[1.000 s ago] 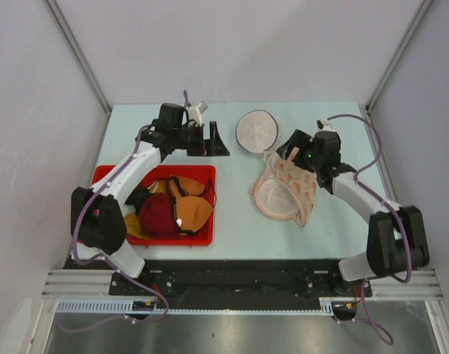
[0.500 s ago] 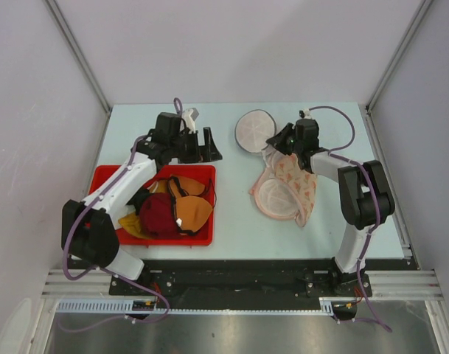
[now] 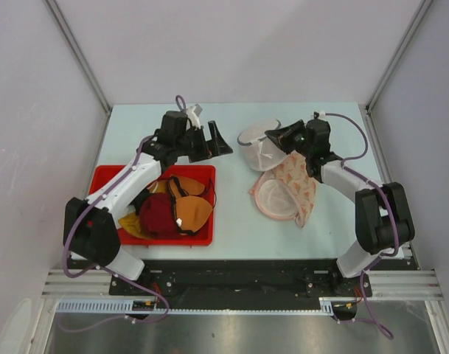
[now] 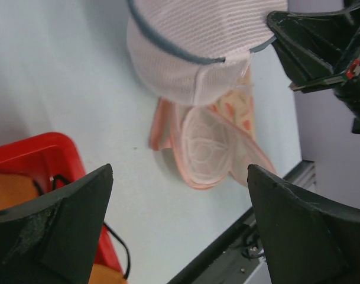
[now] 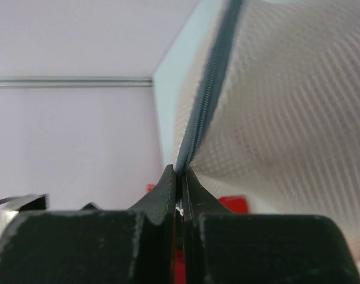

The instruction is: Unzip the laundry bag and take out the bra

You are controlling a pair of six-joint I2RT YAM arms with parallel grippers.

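Top view, far centre of the pale table (image 3: 231,228): the laundry bag (image 3: 257,145), tipped up on edge, lower side on the tabletop, dark hoop rim lifted on its R side. Held there by the right gripper (image 3: 273,135): clamps fully together on the rim right at the grey zip (image 5: 212,100), w/ only zip tape & mesh between the tips. Contents hidden behind white mesh.

Just in front lies a pinkish round mesh bag (image 3: 282,193) w/ peach patterned fabric. Lies flat on the table beside the R forearm, far end tucked under the laundry bag's lower edge in the left wrist view.

Opposite, approx level w/ the laundry bag: the left gripper (image 3: 218,144). Hovers above the tabletop w/ fingers spread wide, nothing between them, aimed at the bag across bare table.

Under the L arm, near-left: red tray (image 3: 106,177) w/ an orange bra (image 3: 193,212), a maroon bra (image 3: 158,215), yellow fabric at the near-left corner, black straps across the pile.

Grey walls & metal frame posts on three sides
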